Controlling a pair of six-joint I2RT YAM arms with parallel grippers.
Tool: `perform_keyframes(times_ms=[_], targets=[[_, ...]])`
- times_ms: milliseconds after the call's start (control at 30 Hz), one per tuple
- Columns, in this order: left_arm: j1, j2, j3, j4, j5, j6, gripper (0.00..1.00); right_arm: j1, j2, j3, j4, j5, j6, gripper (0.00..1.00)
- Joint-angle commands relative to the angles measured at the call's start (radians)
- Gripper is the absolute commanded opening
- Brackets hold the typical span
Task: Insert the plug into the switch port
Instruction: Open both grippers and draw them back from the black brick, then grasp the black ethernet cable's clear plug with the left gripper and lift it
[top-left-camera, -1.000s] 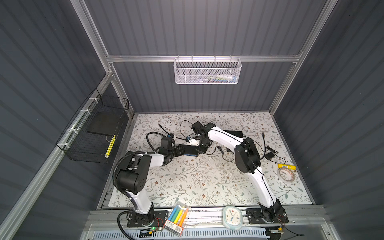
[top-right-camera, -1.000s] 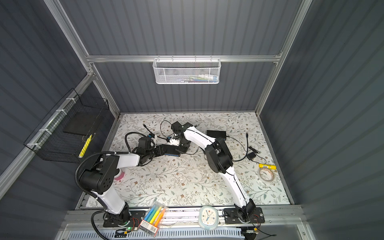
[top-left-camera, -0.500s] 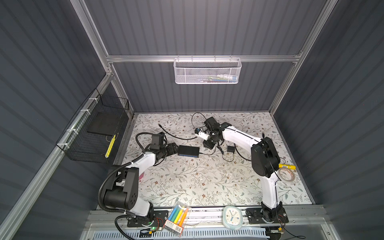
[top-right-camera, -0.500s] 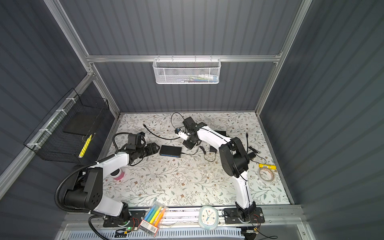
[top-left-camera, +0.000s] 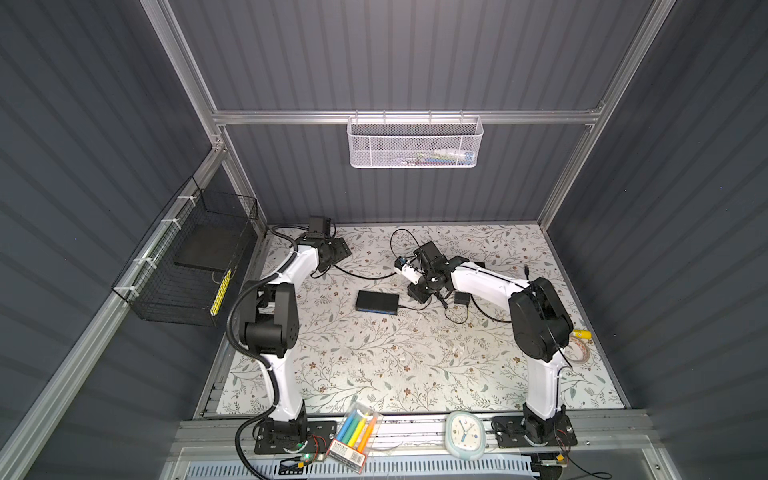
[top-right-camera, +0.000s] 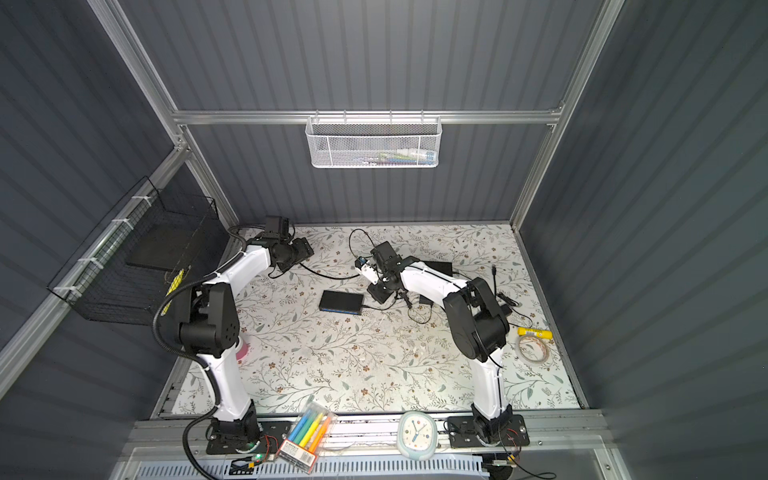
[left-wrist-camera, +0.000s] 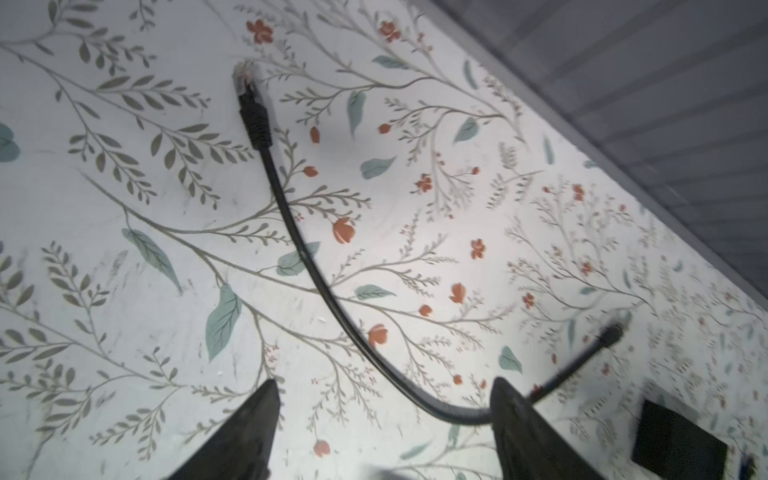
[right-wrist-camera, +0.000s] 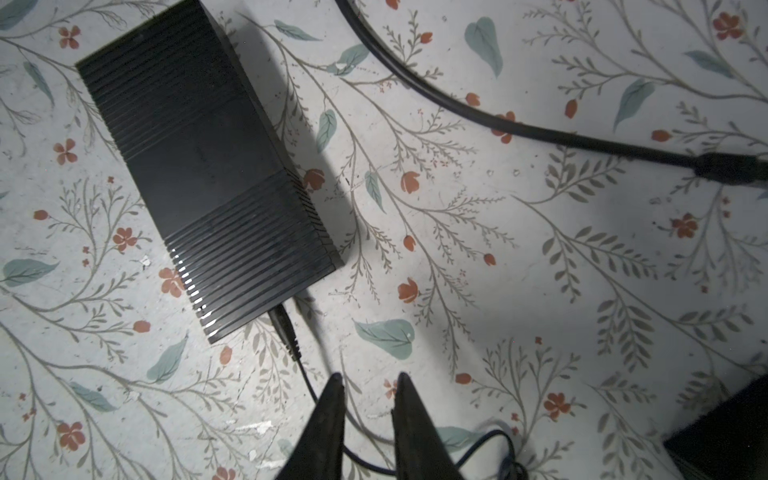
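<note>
Now withdrawn from switch (right-wrist-camera: 203, 166): left gripper (left-wrist-camera: 384, 382) wide, empty, plug (left-wrist-camera: 249, 104) loose beyond its fingertips (left-wrist-camera: 262, 411); right gripper (right-wrist-camera: 370, 376) narrowly parted, empty; insertion outstanding.

The bench (top-left-camera: 395, 365) has lots of open room near the front. Black cables (right-wrist-camera: 286, 332) crowd the switch's (top-left-camera: 377, 301) right side.

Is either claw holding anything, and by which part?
Nothing is held. The left claw stands open over the loose black cable; the right claw's gap is empty.
</note>
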Motion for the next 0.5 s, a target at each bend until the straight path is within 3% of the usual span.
perform_keyframes(times_ms=[0,333,467], targets=[[0.045,0.085,0.142,-0.154,-0.033,-0.061,0.79,0.001,-0.047,-0.039,0.08,-0.051,0.046,0.24],[0.086,0.425,0.645,-0.364,-0.041,-0.067,0.71,0.005,-0.03,-0.067,0.166,-0.21,0.138,0.19],[0.086,0.475,0.687,-0.367,-0.047,-0.08,0.67,0.005,-0.028,-0.051,0.194,-0.25,0.161,0.18]])
